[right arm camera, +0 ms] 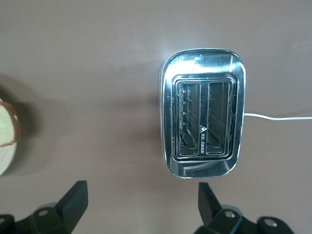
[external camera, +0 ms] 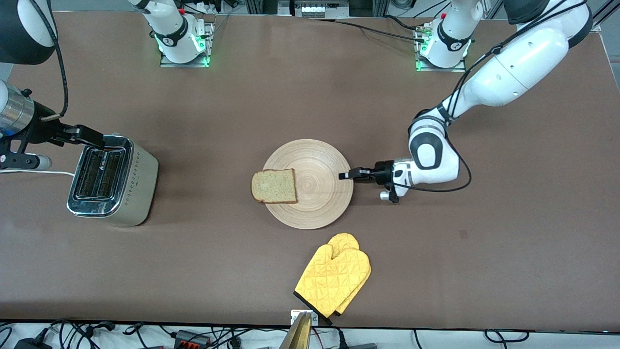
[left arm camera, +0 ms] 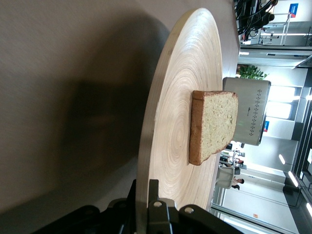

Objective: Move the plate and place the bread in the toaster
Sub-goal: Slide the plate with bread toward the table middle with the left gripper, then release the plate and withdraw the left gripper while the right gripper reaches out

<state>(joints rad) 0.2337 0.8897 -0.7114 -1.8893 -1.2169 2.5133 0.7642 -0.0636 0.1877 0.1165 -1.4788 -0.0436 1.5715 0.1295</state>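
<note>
On the brown worktop [external camera: 310, 87], front view, the left tool [external camera: 349, 175] pinches the rim of the round pale-wood plate [external camera: 317, 194] carrying the square brown-crusted bread slice [external camera: 274, 186]; the right tool [external camera: 92, 138] hovers over the shiny silver two-slot toaster [external camera: 114, 180]. Left wrist view: the rim sits clamped between the fingers, so drag level and slowly. Right wrist view: fingers spread wide above the slots.

Robotics lab, not kitchen. Two white arm bases [external camera: 181, 41] bolted to metal mounting plates with green status lights at worktop's top edge. Bare brown matte worktop [external camera: 300, 97]. Black cables and power adapters [external camera: 193, 337] along bottom edge. Left wrist view: office-like hall with bright ceiling lights [left arm camera: 282, 158], people standing.
</note>
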